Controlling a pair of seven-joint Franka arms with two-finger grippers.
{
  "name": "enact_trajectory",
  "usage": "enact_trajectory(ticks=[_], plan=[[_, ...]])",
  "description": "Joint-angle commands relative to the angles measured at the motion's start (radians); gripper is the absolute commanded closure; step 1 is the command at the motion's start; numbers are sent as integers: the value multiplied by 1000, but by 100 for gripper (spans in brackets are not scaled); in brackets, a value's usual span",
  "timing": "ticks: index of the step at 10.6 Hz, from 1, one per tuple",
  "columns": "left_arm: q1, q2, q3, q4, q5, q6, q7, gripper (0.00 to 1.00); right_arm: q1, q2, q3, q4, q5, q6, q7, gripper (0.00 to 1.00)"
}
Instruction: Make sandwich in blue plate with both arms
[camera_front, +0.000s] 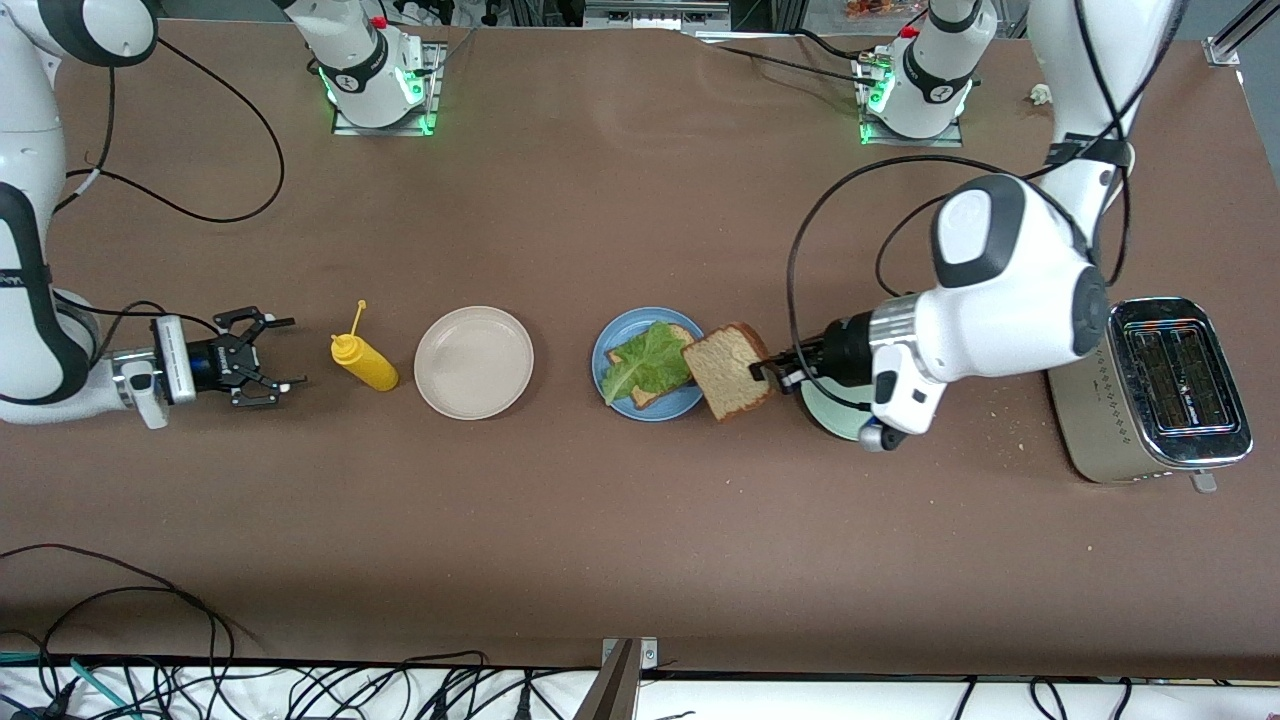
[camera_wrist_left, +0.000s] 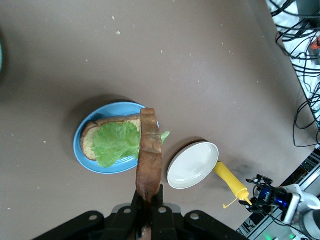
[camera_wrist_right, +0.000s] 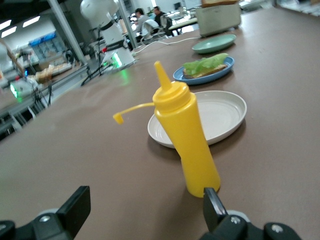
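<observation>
The blue plate (camera_front: 655, 412) holds one slice of brown bread (camera_front: 682, 332) with a green lettuce leaf (camera_front: 648, 358) lying on it. My left gripper (camera_front: 768, 372) is shut on a second bread slice (camera_front: 728, 372), held tilted on edge over the plate's rim at the left arm's end. In the left wrist view this slice (camera_wrist_left: 150, 160) stands up between the fingers (camera_wrist_left: 159, 200), above the plate (camera_wrist_left: 82, 150) and lettuce (camera_wrist_left: 117, 142). My right gripper (camera_front: 275, 358) is open with nothing in it, low by the table. The yellow bottle (camera_wrist_right: 187, 135) stands just off one of its fingertips (camera_wrist_right: 212, 200).
A yellow squeeze bottle (camera_front: 365, 362) and a beige-white plate (camera_front: 473, 362) stand between the right gripper and the blue plate. A pale green plate (camera_front: 835, 415) lies under the left wrist. A steel toaster (camera_front: 1160, 390) sits beside the left arm.
</observation>
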Motion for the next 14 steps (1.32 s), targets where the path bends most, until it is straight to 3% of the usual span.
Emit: enact_trajectory(ticks=[1,3,5,9,12,14], plan=[[-97,19,11,-45,-33,135,-44,100,-19,-40,11,55,-17,-123,414,0],[-158,55,11,-62,-26,232,-71,100,-8,-68,15,152,-18,-197,700,0],[-200,89,13,-64,-20,294,-92,100,14,-140,14,178,-50,-220,977,0],[-235,128,17,-65,-18,295,-107,100,114,-246,11,209,-275,-214,1341,0],[-235,129,17,-75,-17,294,-111,100,246,-399,12,130,-534,-156,1735,0],[-235,128,17,-96,-17,294,-110,100,297,-537,6,-48,-602,-20,1910,0]])
